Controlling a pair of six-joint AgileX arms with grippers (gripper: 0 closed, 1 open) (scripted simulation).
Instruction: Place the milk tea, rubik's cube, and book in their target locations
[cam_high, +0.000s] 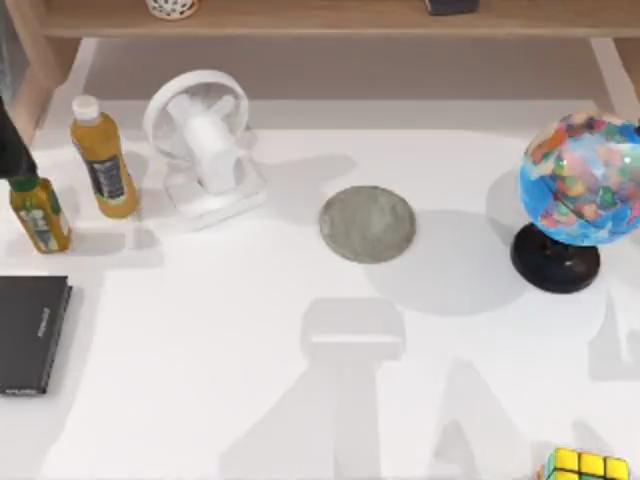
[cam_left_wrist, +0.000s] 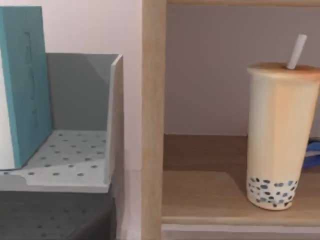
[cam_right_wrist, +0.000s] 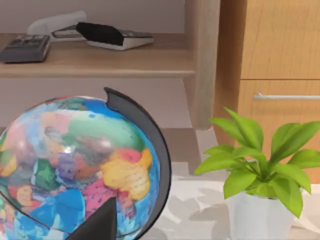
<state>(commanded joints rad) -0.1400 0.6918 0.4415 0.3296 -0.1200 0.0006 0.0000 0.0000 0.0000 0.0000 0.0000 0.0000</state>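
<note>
The milk tea (cam_left_wrist: 280, 135) stands upright on a wooden shelf board, its white straw leaning out of the orange lid. Left of the shelf's wooden post, the teal book (cam_left_wrist: 25, 85) stands on end inside a grey dotted holder (cam_left_wrist: 112, 120), against its left side. The rubik's cube (cam_high: 587, 466) lies at the table's front edge on the right, with its yellow squares facing up. A dark piece of my left arm (cam_high: 12, 145) reaches in at the table's far left edge, over the smaller bottle.
Two yellow-green bottles (cam_high: 102, 157) and a white desk fan (cam_high: 205, 145) stand at the back left. A grey round mat (cam_high: 367, 224) lies mid-table, a black slab (cam_high: 32, 333) at the left edge. The globe (cam_high: 580, 195) stands right, with a potted plant (cam_right_wrist: 260, 165) beyond it.
</note>
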